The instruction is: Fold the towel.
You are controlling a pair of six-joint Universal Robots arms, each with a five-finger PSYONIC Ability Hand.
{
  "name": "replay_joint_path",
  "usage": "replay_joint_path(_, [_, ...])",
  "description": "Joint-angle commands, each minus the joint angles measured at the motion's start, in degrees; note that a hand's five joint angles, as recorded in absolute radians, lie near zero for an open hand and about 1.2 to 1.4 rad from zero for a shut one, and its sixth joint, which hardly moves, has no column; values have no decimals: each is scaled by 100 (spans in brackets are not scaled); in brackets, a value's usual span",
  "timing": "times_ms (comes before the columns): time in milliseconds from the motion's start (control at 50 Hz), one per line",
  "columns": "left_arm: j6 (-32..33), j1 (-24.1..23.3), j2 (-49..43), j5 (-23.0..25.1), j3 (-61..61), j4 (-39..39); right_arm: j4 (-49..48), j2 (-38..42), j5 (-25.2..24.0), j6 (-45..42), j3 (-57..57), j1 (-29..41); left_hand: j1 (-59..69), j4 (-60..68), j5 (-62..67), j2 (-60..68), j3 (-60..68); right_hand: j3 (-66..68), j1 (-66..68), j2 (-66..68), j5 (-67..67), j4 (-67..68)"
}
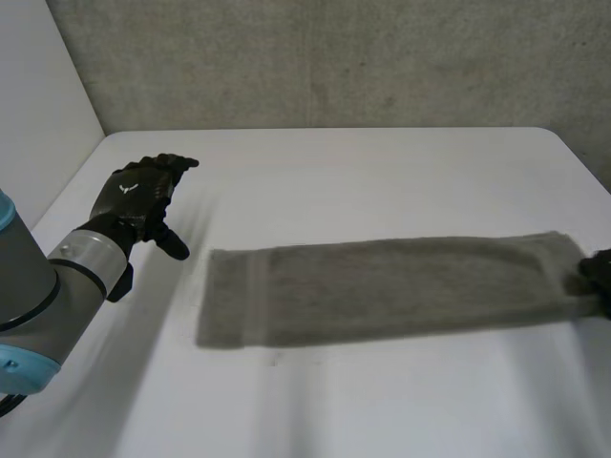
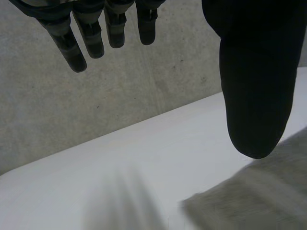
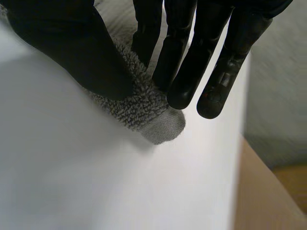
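A grey towel (image 1: 382,286) lies flat on the white table (image 1: 334,172) as a long strip running left to right. My right hand (image 1: 600,277) is at its right end. In the right wrist view this hand (image 3: 62,43) pinches the towel's corner (image 3: 153,120) between thumb and fingers, near the table's right edge. My left hand (image 1: 138,196) hovers over bare table, to the left of and behind the towel's left end, and touches nothing. In its wrist view the fingers (image 2: 79,48) are straight, the thumb is spread wide, and the towel's left end (image 2: 259,196) lies beyond the thumb.
A grey concrete wall (image 1: 334,57) stands behind the table. The table's right edge (image 3: 242,143) runs close beside my right hand, with brown floor (image 3: 268,191) below it. Bare tabletop lies in front of and behind the towel.
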Motion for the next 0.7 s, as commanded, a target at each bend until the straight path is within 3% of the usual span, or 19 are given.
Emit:
replay_joint_path(20, [4, 0, 18, -6, 0, 0, -20, -271, 697, -323, -416, -194, -9, 41, -163, 54, 48, 1223, 2557, 1256, 1425, 1164])
replay_joint_path(100, [4, 9, 36, -14, 0, 0, -29, -518, 689, -200, -539, 202, -9, 41, -163, 54, 48, 1223, 2557, 1256, 1425, 1164])
replay_joint_path(140, [4, 9, 53, -23, 9, -9, -81, -754, 689, -43, -679, 945, -9, 41, -163, 54, 48, 1223, 2557, 1256, 1425, 1164])
replay_joint_path(160, [4, 9, 53, -23, 9, -9, -81, -755, 689, -42, -680, 949, -9, 41, -163, 54, 48, 1223, 2557, 1256, 1425, 1164])
replay_joint_path(220, [4, 9, 97, -41, 0, 0, -265, -965, 707, 213, -820, 2280, -9, 41, -163, 54, 48, 1223, 2557, 1256, 1425, 1164])
replay_joint_path(240, [4, 9, 132, -41, 0, 0, -266, -966, 707, 213, -821, 2285, -9, 41, -163, 54, 48, 1223, 2557, 1256, 1425, 1164])
replay_joint_path(280, [4, 0, 176, -49, -9, -9, -467, -992, 680, 240, -908, 3291, -9, 41, -163, 54, 48, 1223, 2557, 1256, 1425, 1164])
replay_joint_path(300, [4, 0, 176, -50, -9, -9, -468, -992, 680, 240, -909, 3295, -9, 41, -163, 54, 48, 1223, 2557, 1256, 1425, 1164])
replay_joint_path(320, [-5, 0, 220, -50, -26, 0, -668, -940, 645, 231, -961, 3887, -9, 41, -163, 54, 48, 1223, 2557, 1256, 1425, 1164])
replay_joint_path(340, [4, 0, 290, -32, -61, 0, -670, -939, 645, 231, -961, 3893, -9, 41, -163, 54, 48, 1223, 2557, 1256, 1425, 1164])
replay_joint_path(380, [4, 9, 317, -32, -79, 9, -1108, -485, 365, 222, -1075, 4935, -9, 41, -163, 54, 48, 1223, 2557, 1256, 1425, 1164])
replay_joint_path(400, [4, 9, 317, -32, -79, 9, -1110, -482, 364, 222, -1076, 4939, -9, 41, -163, 54, 48, 1223, 2557, 1256, 1425, 1164])
replay_joint_path(440, [4, 0, 343, -41, -88, 9, -1232, 7, -3, 222, -1198, 5587, -9, 41, -163, 54, 48, 1223, 2557, 1256, 1425, 1164])
replay_joint_path(520, [4, 0, 352, -32, -88, 9, -1224, 728, -382, 222, -1304, 6255, -9, 41, -163, 54, 48, 1223, 2557, 1256, 1425, 1164])
replay_joint_path(680, [4, -17, 352, -23, -114, 9, -1066, 1249, -383, 257, -1243, 6662, -9, 41, -163, 54, 48, 1223, 2557, 1256, 1425, 1164])
replay_joint_path(700, [4, -35, 352, -23, -114, 9, -1040, 1188, -366, 266, -1225, 6644, -9, 41, -163, 54, 48, 246, 1581, 279, 449, 188])
